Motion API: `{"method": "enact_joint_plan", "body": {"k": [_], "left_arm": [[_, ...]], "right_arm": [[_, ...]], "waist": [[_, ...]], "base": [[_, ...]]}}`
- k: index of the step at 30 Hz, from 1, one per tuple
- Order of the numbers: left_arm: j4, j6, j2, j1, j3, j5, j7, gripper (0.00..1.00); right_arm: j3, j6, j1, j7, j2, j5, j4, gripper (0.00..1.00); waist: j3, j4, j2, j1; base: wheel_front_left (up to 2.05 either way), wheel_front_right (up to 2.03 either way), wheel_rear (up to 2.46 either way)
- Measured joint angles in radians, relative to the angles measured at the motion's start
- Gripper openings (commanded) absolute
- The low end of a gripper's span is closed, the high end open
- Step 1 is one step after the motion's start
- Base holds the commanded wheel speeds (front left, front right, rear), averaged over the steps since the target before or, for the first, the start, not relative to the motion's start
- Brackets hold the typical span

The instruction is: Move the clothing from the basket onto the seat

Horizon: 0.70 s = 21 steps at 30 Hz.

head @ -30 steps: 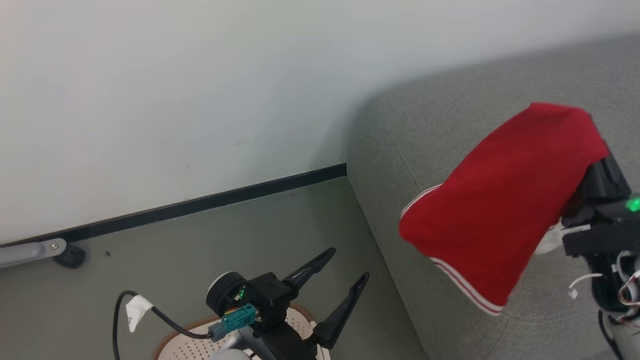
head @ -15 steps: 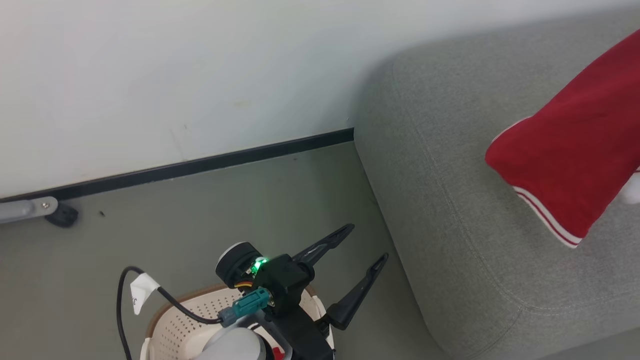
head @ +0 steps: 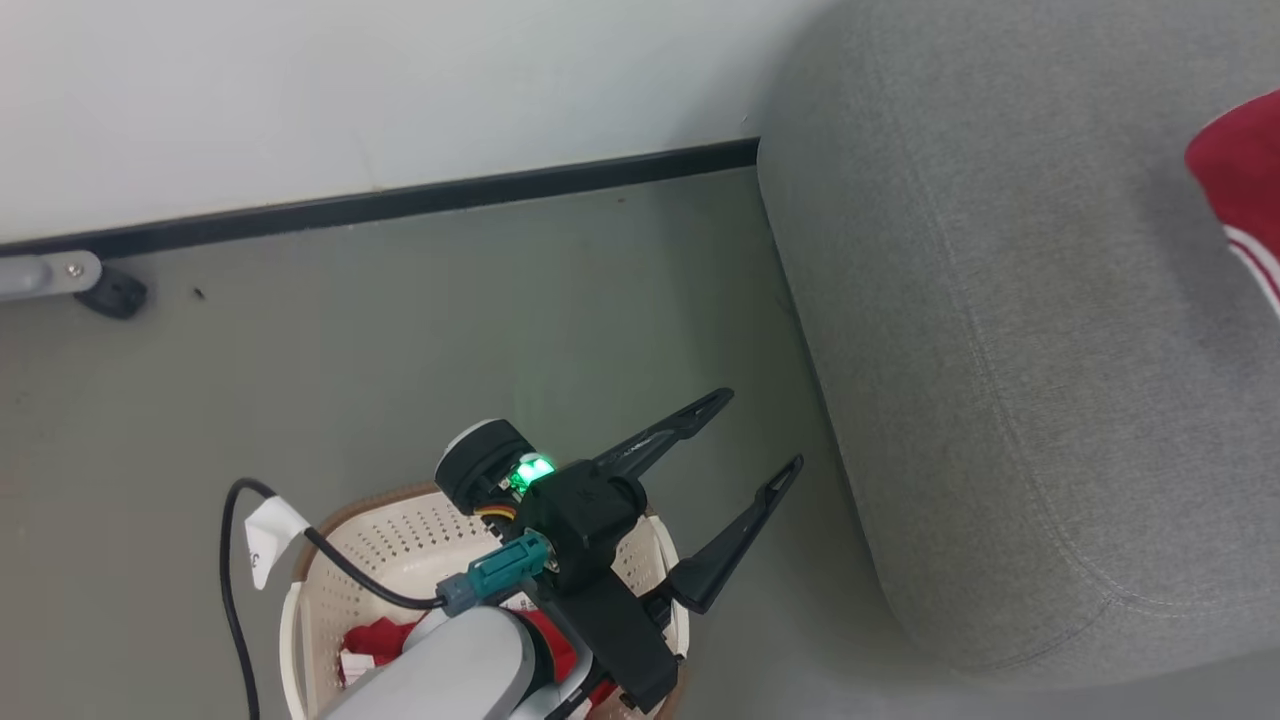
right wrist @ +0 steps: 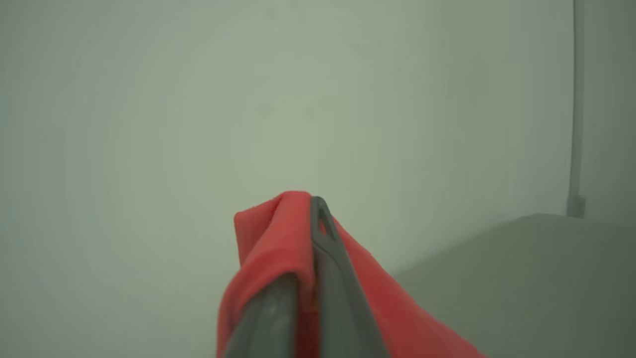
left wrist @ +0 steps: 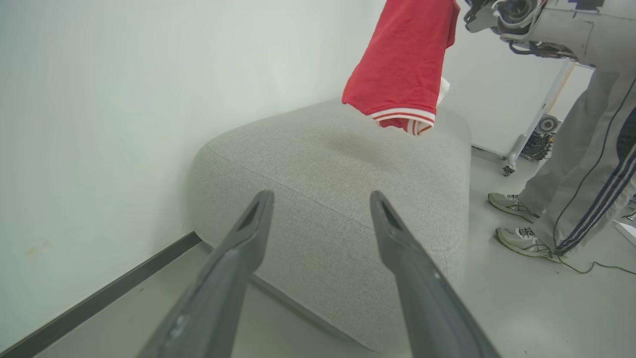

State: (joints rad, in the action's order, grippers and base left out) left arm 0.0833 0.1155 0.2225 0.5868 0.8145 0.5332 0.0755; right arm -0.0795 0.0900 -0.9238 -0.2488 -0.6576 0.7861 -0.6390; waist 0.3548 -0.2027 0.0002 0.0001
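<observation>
- Looking further down from the head than a second ago: far more of the basket (head: 400, 540) in frame, wall skirting (head: 400, 200) higher up. A camera shift, not a move of the furniture.
- Carrying a red garment (left wrist: 400, 64) in the right gripper (right wrist: 309, 223), fingers clenched on a fold of the cloth.
- Hanging above the far part of the seat (left wrist: 338, 164), striped hem seemingly just clear of the fabric and not yet resting on it.
- Carried further over the seat than a second ago, judging by the garment against the seat's rounded corner; now at the right edge of the head view.
- Hovering the left gripper (head: 760, 428) over the basket's rim, fingers spread wide, holding nothing.
- Left to fetch: more red clothing (head: 385, 635) lying in the bottom of the basket.
- Likely next: lower, let go onto the seat, then back to the basket. Partway through at best.
- Worth minding: a person's legs (left wrist: 571, 174) standing just beside the seat's far end.
</observation>
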Motion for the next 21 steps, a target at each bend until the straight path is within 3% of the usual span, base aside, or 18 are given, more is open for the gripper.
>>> {"method": "enact_joint_plan", "body": {"k": [2, 4, 11, 15, 21], "left_arm": [[-0.008, 0.000, 0.004, 0.013, -0.001, -0.002, -0.003, 1.00], [-0.013, 0.000, 0.007, 0.027, -0.002, -0.006, -0.007, 1.00], [-0.024, 0.000, 0.010, 0.076, -0.004, -0.008, -0.012, 1.00], [-0.021, 0.000, 0.011, 0.093, -0.007, -0.008, -0.012, 1.00], [0.004, 0.007, 0.020, 0.108, -0.015, -0.008, -0.001, 1.00]], "right_arm": [[0.025, -0.041, -0.015, 0.000, -0.018, -0.019, -0.023, 0.00], [0.033, -0.056, -0.030, 0.000, -0.026, -0.029, -0.046, 0.00], [0.006, -0.064, -0.103, 0.000, -0.018, -0.056, -0.090, 0.00], [-0.002, -0.094, -0.138, -0.001, -0.017, -0.100, -0.114, 0.00], [-0.029, -0.098, -0.170, -0.001, -0.010, -0.127, -0.153, 0.00]], "waist": [[0.026, 0.009, 0.0000, 0.0000], [0.051, 0.018, 0.0000, 0.0000], [0.141, 0.051, 0.0001, 0.0001], [0.185, 0.071, 0.0000, 0.0001], [0.227, 0.101, 0.0000, 0.0000]], "base": [[0.00, 0.00, 0.00], [0.00, 0.00, 0.00], [0.00, 0.00, 0.00], [0.00, 0.00, 0.00], [0.00, 0.00, 0.00]]}}
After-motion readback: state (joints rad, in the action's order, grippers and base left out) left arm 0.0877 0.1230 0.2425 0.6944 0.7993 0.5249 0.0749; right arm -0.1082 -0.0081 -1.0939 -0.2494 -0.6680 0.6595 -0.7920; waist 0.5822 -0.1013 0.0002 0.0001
